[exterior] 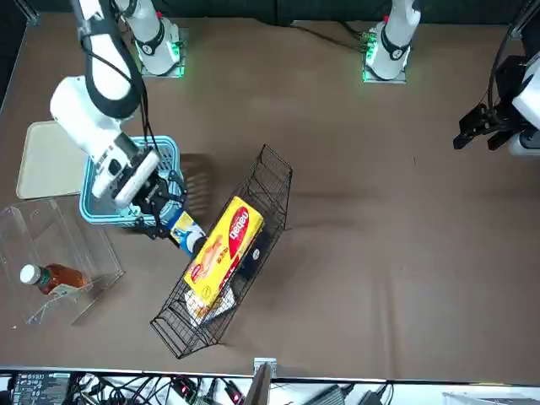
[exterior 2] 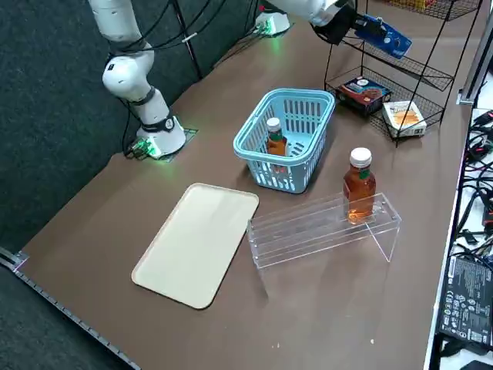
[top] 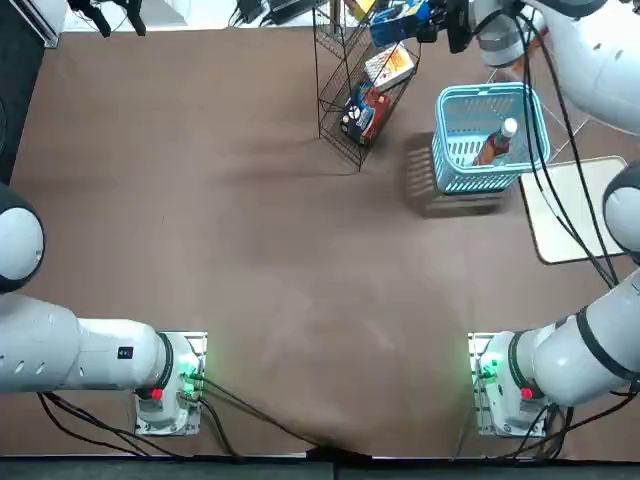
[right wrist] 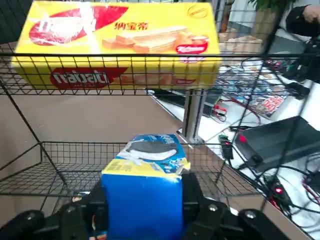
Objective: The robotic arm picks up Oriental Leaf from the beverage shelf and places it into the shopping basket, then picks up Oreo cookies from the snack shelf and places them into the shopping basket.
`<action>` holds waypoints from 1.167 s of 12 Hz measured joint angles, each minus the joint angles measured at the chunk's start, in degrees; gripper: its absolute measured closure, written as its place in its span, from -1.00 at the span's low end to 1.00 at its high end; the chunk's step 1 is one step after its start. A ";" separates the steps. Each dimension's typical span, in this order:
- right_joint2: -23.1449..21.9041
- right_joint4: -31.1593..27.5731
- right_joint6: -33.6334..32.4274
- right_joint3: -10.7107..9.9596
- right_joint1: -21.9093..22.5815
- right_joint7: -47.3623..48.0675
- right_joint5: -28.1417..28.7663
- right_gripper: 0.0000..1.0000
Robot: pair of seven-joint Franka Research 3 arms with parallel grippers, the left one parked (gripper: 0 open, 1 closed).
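My right gripper is shut on the bright blue Oreo cookies, one finger on each side of the pack. It holds the pack at the open side of the black wire snack shelf, just below the tier with the yellow wafer box. The light blue shopping basket stands beside the shelf with an Oriental Leaf bottle inside it. A second tea bottle stands upright on the clear beverage shelf.
A dark red-and-black pack and a pale box lie on the snack shelf's lower tiers. A cream tray lies flat near the basket. The parked left arm sits at the near left.
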 joint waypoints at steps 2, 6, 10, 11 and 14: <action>-2.71 -2.27 -0.05 -0.05 -0.76 -0.06 0.00 -0.27; -6.88 -5.64 -0.93 -0.06 -1.68 -0.31 0.00 -0.24; -11.26 -9.17 -4.90 -0.09 -4.53 -1.14 -1.38 -0.24; -12.33 -9.83 -6.68 -0.10 -5.83 -1.18 -2.25 -0.22; -14.81 -10.98 -15.01 -0.21 -11.64 0.14 -8.08 -0.22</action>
